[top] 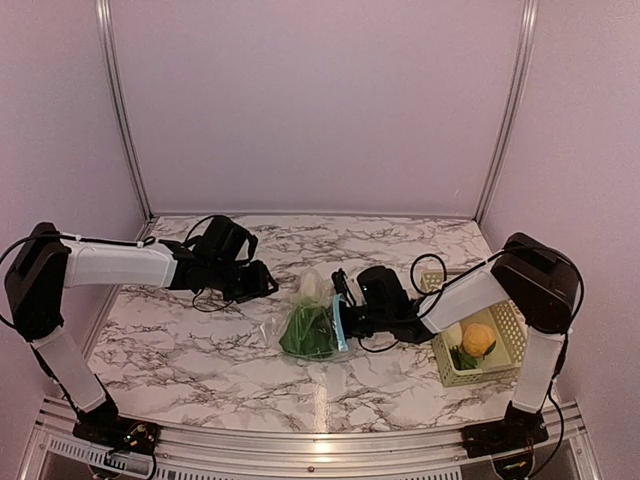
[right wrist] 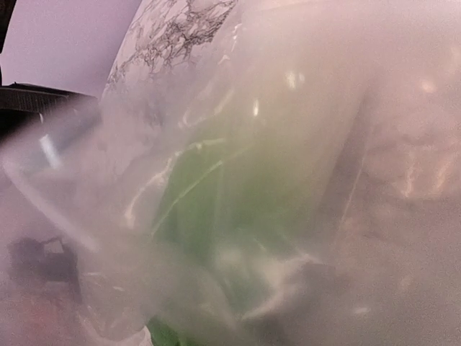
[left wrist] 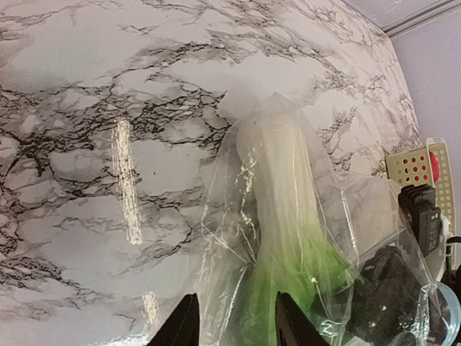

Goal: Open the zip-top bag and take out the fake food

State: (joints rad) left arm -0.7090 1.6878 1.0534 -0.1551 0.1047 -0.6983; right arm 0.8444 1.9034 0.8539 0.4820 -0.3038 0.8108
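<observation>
the left hand showed two dark fingers standing apart at the bottom edge. just beyond, the clear zip-top bag lay on the marble counter, a green-leafed, white-stemmed vegetable inside, stem pointing away

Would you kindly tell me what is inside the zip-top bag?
The green leafy vegetable lies inside the zip-top bag. The right gripper covers its mouth, so anything there is hidden.

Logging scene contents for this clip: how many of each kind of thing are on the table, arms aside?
Zip-top bag: 1
Lattice basket: 1
Green vegetable, in the bag: 1
Orange fruit, in the basket: 1
Red piece, in the basket: 1
Green piece, in the basket: 1
Total: 6
</observation>
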